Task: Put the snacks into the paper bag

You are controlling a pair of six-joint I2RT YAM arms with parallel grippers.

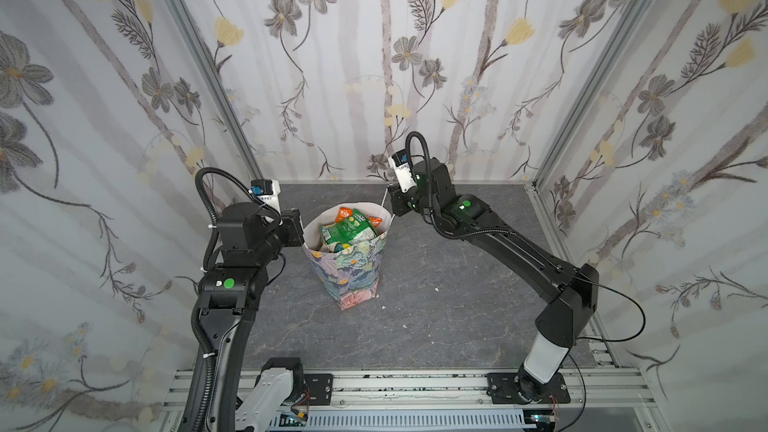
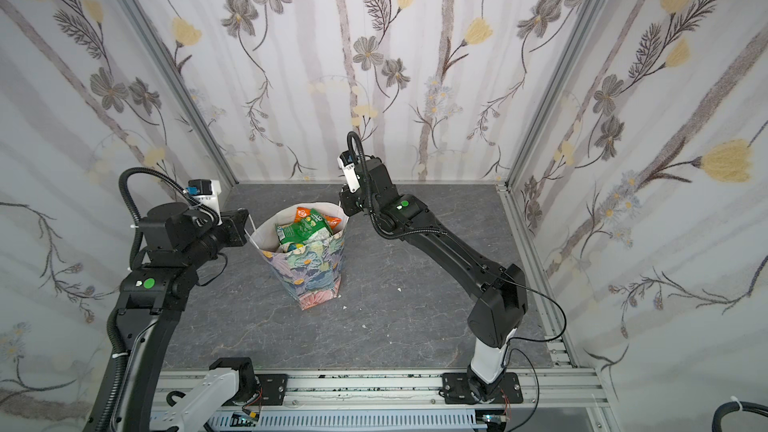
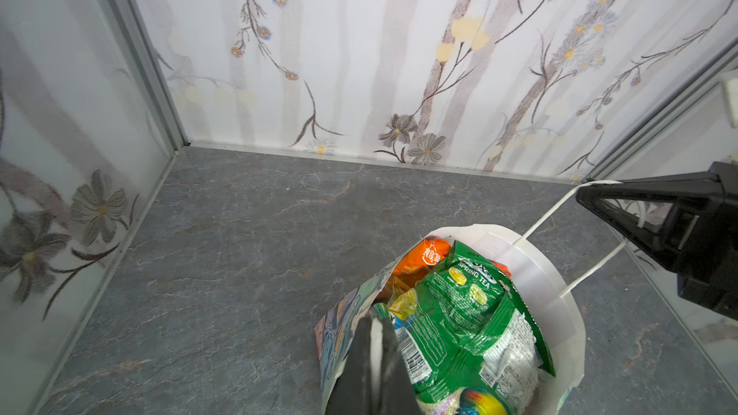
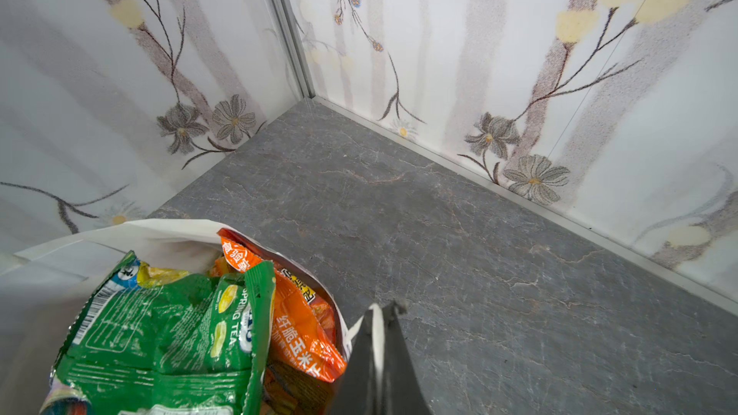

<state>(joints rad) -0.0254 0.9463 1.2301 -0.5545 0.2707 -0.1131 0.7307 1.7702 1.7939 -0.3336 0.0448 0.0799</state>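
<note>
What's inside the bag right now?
A green packet lies on top in the bag, an orange packet tucked against it, and a multicoloured object peeks out beside them. Anything lower is covered, so no count is possible.

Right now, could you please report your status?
Left pincer shut on a thin white cord handle; right pincer shut on the other handle. Crinkly green and orange snack packets inside floral paper bag. Nothing blocking.

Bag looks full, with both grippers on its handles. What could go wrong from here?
1. The left gripper and right gripper pinch thin cord handles; pulling apart or lifting unevenly could tear the paper bag or tip it.
2. The green packet sits heaped near the rim and might spill out.
</note>
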